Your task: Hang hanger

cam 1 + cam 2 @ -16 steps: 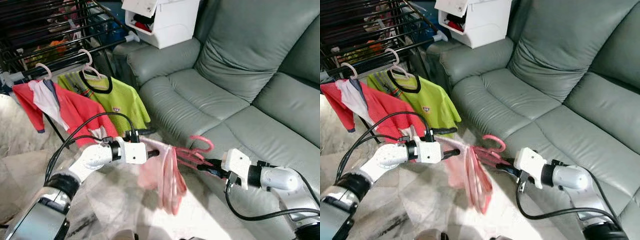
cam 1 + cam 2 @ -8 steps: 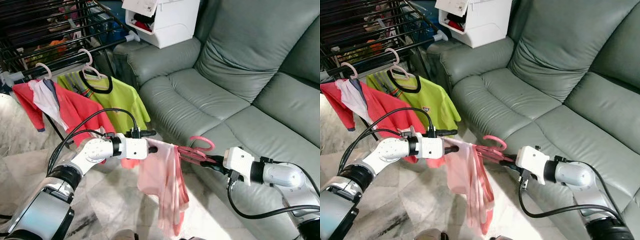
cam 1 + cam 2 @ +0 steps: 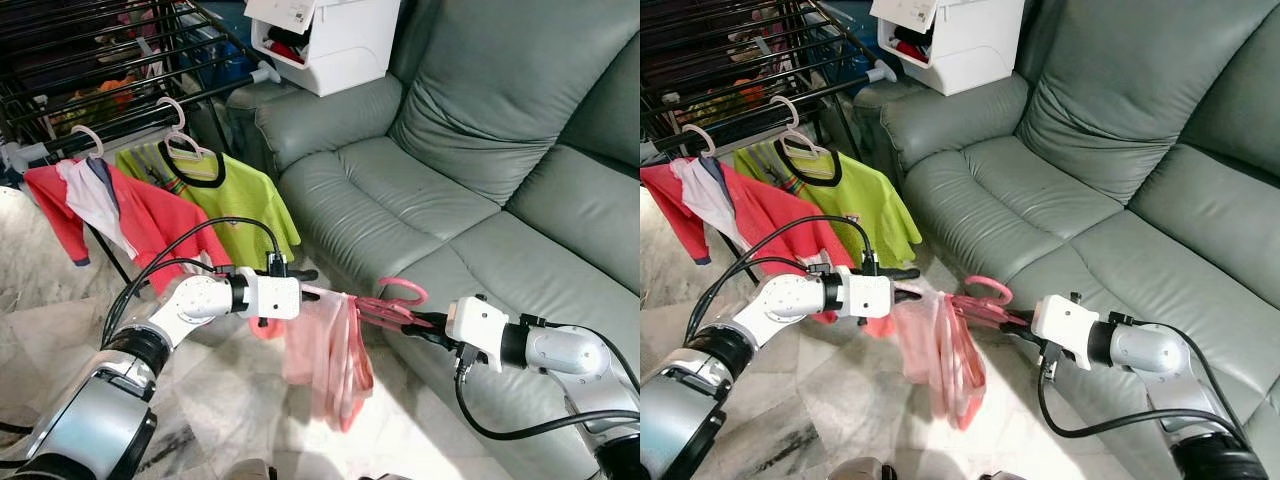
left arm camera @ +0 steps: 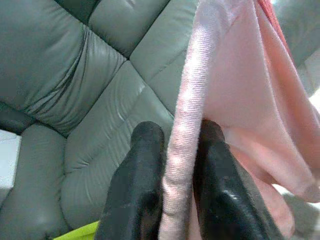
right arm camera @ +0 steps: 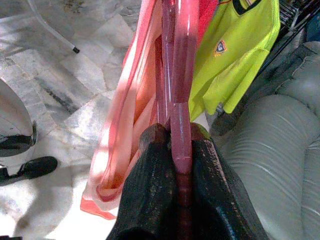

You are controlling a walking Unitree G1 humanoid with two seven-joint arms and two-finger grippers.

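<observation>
Hanger (image 3: 392,303), pink, held roughly level between both arms in front of the grey sofa (image 3: 470,190), hook end curling up. Right gripper (image 5: 175,137) fingers clamped tight on the hanger's bar. Left gripper (image 4: 181,137) pinches a fold of the pink garment (image 3: 325,350), which droops off the hanger toward the marble floor (image 3: 200,400). Behind the left arm, a black drying rack (image 3: 90,60) carries a red shirt (image 3: 110,215) and a lime green shirt (image 3: 235,195) on their own hangers. White storage box (image 3: 325,40) sits on the sofa arm.
</observation>
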